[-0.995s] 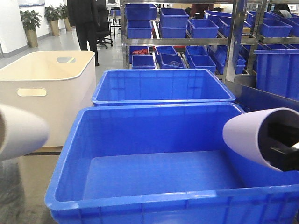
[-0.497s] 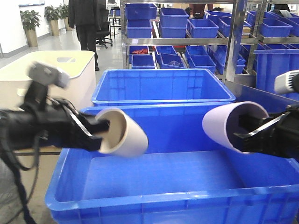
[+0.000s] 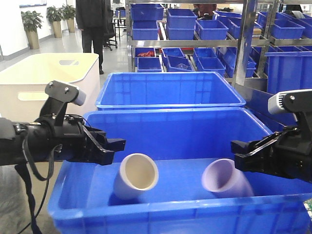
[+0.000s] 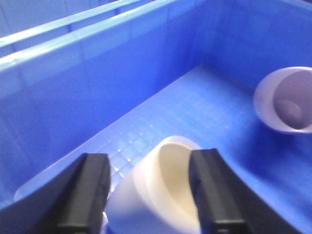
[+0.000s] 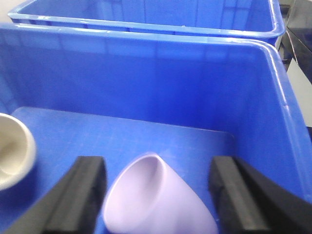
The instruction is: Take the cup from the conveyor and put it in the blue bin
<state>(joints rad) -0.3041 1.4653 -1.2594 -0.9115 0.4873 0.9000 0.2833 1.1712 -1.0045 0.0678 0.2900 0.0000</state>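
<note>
L tool [image 3: 114, 151] and R tool [image 3: 235, 155] hang over the near blue bin [image 3: 161, 210], jaws wide apart, gripping nothing. Inside the bin, a cream cup [image 3: 137, 175] lies tilted below the L tool, mouth toward cam. A lilac cup [image 3: 222, 179] tilts likewise below the R tool. A 2nd blue bin [image 3: 170, 103] stands just behind, cream tub [image 3: 53, 83] to its left.

Left wrist view: cream plastic cup [image 4: 161, 187] blurred, base cut off at bottom edge; lilac plastic cup [image 4: 286, 100] clipped at right edge. Right wrist view: cream plastic cup clipped at left edge.
</note>
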